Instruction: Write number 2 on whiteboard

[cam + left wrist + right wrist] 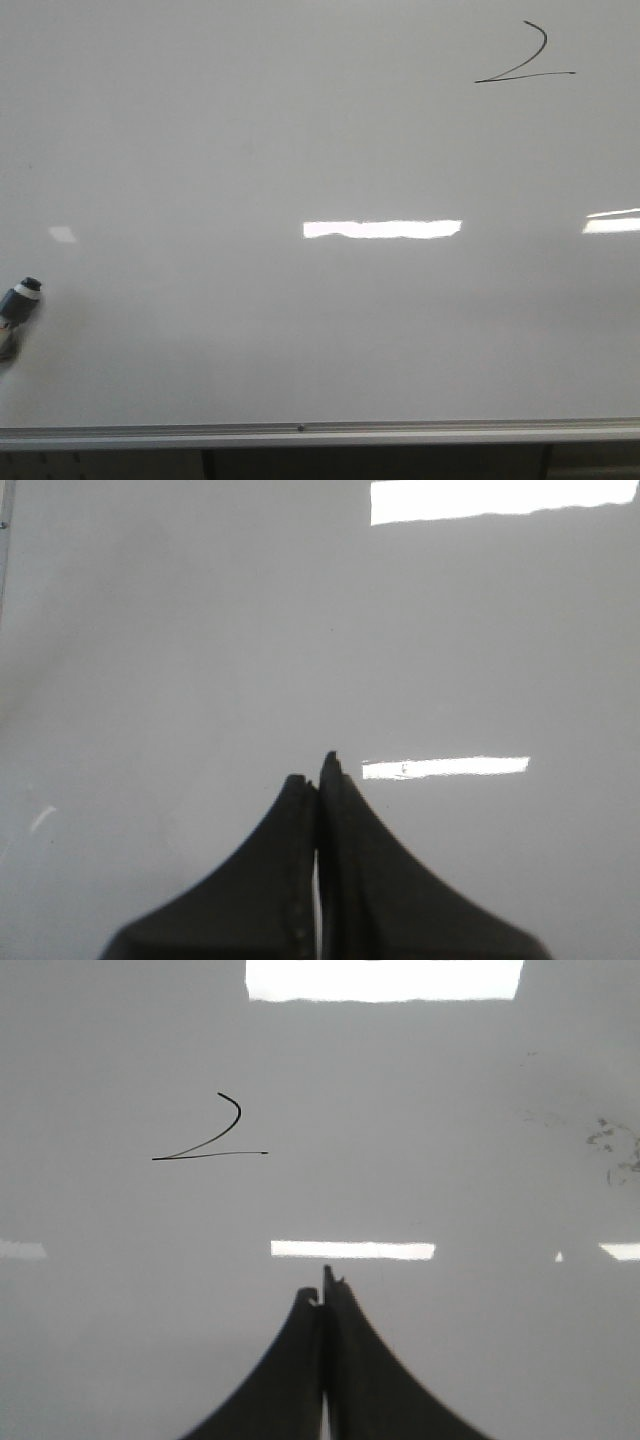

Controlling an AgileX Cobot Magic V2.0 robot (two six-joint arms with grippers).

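The whiteboard [250,150] lies flat and fills the front view, with its silver rail [320,434] along the near edge. A thin black number 2 [528,60] is drawn at the far right; it also shows in the right wrist view [215,1135]. A marker [18,304] with a black cap lies on the board at the left edge. My left gripper [318,770] is shut and empty over bare board [200,660]. My right gripper [324,1285] is shut and empty, on the near side of the 2 and apart from it. Neither gripper shows in the front view.
Bright rectangular light reflections [382,229] lie across the board's middle and right. Faint smudge marks [612,1148] show on the board in the right wrist view. A corner of the board's frame [4,540] shows in the left wrist view.
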